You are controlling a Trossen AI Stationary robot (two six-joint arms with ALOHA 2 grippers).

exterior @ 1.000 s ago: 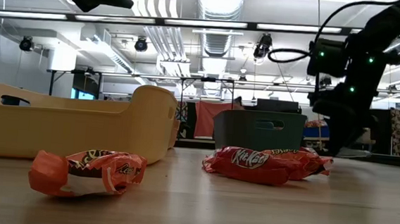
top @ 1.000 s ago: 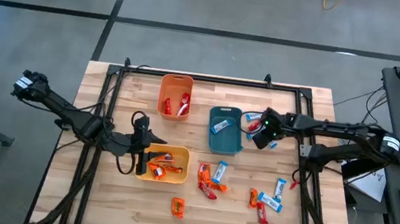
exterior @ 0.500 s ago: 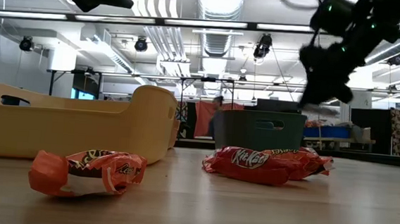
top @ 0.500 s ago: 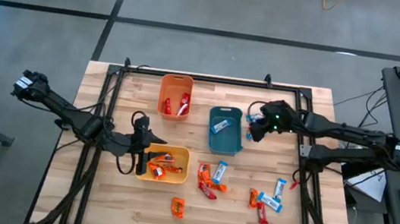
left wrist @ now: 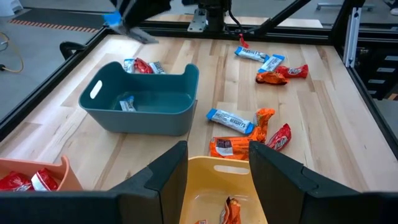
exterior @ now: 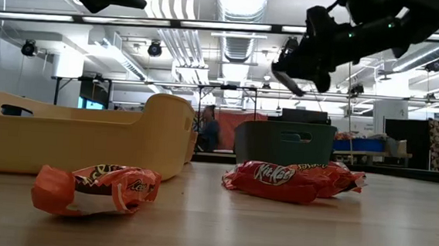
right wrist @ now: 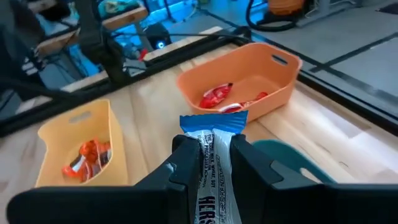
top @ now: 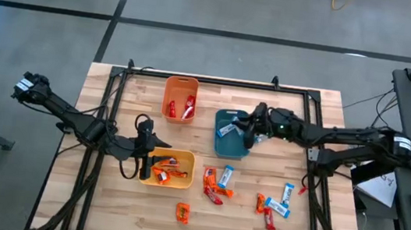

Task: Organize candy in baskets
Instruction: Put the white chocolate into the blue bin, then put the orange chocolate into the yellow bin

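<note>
Since a second ago the right gripper (top: 250, 126) has been carried from beside the teal basket (top: 231, 133) to a spot above its right-hand rim, and a light blue candy bar (right wrist: 214, 163) is pinched between its narrowly set fingers. The bar is held lengthwise, one crimped end poking out past the fingertips, probably so that it can be dropped straight down into the teal basket, where one blue bar (left wrist: 127, 104) already lies.

The left gripper (top: 142, 160) hangs over the left end of the yellow basket (top: 170, 168) with its fingers held apart and nothing between them; it seems to be waiting. Orange-wrapped bars lie in the yellow basket, and red ones in the orange basket (top: 179, 98).

The teal basket's walls stand close under the right gripper, so a release is best made well inside the rim. Bare table (top: 310, 222) is left between the baskets and the loose candy (top: 217, 183) in front of them; more loose bars (top: 273, 206) lie toward the table's right front, and one orange bar (top: 182, 213) sits alone by the front edge. These look reachable from above without crowding.
</note>
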